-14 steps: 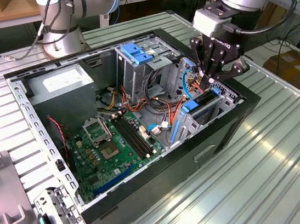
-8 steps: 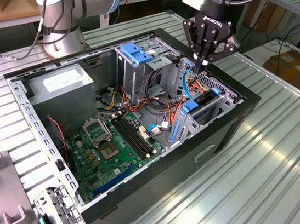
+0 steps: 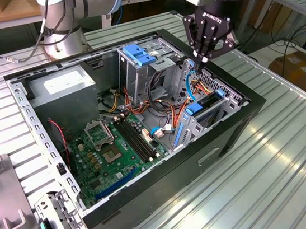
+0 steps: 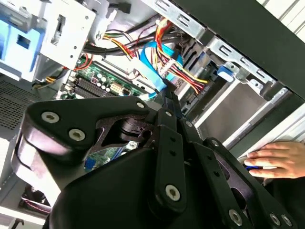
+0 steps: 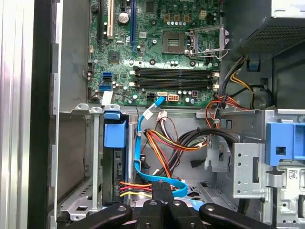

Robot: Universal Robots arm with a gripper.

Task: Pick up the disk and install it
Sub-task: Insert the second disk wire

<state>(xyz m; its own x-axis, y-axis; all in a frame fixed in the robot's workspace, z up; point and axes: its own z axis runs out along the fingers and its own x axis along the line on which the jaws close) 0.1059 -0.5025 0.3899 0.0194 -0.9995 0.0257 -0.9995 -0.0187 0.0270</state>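
Inside, the black claw (image 3: 198, 61) pinches a flat blue cable (image 5: 143, 162).

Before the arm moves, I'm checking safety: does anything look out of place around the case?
Yes. In the second wrist view a person's hand lies beside the open computer case, not far from the gripper. A hand that near a working arm looks out of place.

You see the pincer (image 3: 204, 57) hanging with closed fingers over the open computer case (image 3: 243, 115), which lies on the ribbed metal surface (image 3: 275, 183).
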